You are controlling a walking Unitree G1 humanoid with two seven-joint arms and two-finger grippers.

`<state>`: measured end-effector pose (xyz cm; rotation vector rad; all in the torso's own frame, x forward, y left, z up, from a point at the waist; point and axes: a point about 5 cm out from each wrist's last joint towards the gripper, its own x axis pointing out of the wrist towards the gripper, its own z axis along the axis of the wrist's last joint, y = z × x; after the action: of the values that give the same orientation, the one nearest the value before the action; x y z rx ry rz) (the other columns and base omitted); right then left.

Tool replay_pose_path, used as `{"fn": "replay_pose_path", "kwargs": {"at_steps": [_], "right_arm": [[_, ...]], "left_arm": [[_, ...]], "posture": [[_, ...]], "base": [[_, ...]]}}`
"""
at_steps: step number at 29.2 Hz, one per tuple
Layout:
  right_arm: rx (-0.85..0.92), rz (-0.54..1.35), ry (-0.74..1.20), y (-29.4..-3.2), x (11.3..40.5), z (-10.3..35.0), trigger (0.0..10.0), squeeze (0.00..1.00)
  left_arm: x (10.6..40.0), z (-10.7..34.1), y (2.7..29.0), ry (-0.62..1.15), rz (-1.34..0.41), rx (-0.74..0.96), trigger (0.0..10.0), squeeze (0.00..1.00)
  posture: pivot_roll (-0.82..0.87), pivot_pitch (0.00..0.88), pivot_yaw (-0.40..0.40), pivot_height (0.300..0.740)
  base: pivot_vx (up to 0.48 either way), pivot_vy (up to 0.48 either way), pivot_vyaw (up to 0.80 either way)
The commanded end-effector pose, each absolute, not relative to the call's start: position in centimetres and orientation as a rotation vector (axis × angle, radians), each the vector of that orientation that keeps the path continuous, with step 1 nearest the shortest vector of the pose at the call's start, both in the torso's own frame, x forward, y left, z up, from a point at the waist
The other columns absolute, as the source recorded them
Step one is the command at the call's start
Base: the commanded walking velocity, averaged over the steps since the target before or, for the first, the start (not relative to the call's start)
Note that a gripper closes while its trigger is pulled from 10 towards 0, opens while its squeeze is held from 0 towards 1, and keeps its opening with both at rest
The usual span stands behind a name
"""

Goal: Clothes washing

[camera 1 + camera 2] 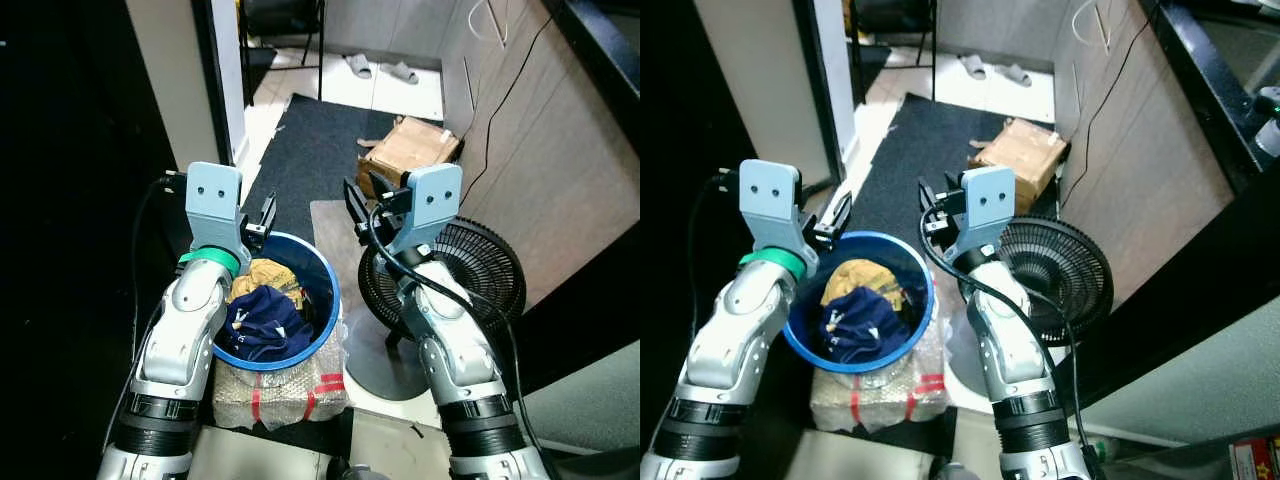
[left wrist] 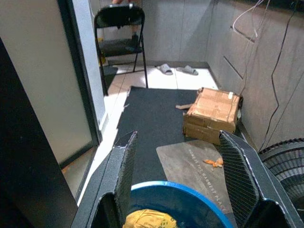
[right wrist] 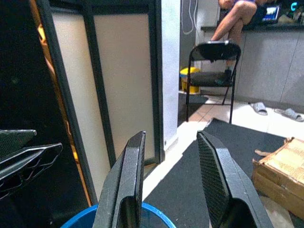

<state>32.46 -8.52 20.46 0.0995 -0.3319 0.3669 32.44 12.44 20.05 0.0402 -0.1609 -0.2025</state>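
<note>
A round blue laundry basket (image 1: 322, 268) stands in front of me on a plastic-wrapped package (image 1: 282, 396). Inside lie a navy garment (image 1: 262, 322) and a yellow cloth (image 1: 268, 275). My left gripper (image 1: 266, 214) hovers over the basket's far left rim, open and holding nothing. In the left wrist view the rim (image 2: 183, 188) and the yellow cloth (image 2: 148, 219) lie just below its fingers (image 2: 124, 164). My right gripper (image 1: 360, 203) hangs open and empty to the right of the basket. The right wrist view catches a bit of the blue rim (image 3: 84, 218).
A black floor fan (image 1: 455, 280) stands close on the basket's right. Beyond are a dark mat (image 1: 315, 150), a cardboard box (image 1: 410, 148), slippers (image 1: 380, 68) and a folding chair (image 2: 118, 28). A dark door frame (image 1: 100, 150) stands at left. A seated person's legs (image 3: 237, 16) are far back.
</note>
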Motion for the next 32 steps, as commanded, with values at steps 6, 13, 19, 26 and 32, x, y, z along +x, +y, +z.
{"fn": "replay_pose_path", "kwargs": {"at_steps": [6,13,19,26,32], "right_arm": [[0.099,0.362,-0.326,-8.69,32.37,20.17,10.0,0.00],[0.100,0.359,-0.324,-8.67,32.34,20.14,10.0,0.00],[0.107,0.361,-0.321,-8.60,32.35,20.10,10.0,0.00],[0.107,0.370,-0.321,-8.52,32.41,20.13,10.0,0.00],[0.105,0.378,-0.322,-8.44,32.44,20.18,10.0,0.00]], "left_arm": [[32.35,19.61,12.22,-0.144,-0.208,0.043,10.0,0.00],[32.33,19.56,12.22,-0.142,-0.209,0.041,10.0,0.00],[32.33,19.50,12.27,-0.139,-0.207,0.039,10.0,0.00],[32.34,19.42,12.27,-0.137,-0.207,0.041,10.0,0.00],[32.36,19.35,12.25,-0.135,-0.207,0.041,10.0,0.00]], "posture": [[0.03,0.060,-0.004,0.740],[0.04,0.062,-0.004,0.735],[0.04,0.061,-0.005,0.715],[0.04,0.056,-0.007,0.690],[0.04,0.052,-0.009,0.660]], "base": [[0.000,0.000,0.00],[0.000,0.000,0.00],[0.000,0.000,0.00],[0.000,0.000,0.00],[0.000,0.000,0.00]]}}
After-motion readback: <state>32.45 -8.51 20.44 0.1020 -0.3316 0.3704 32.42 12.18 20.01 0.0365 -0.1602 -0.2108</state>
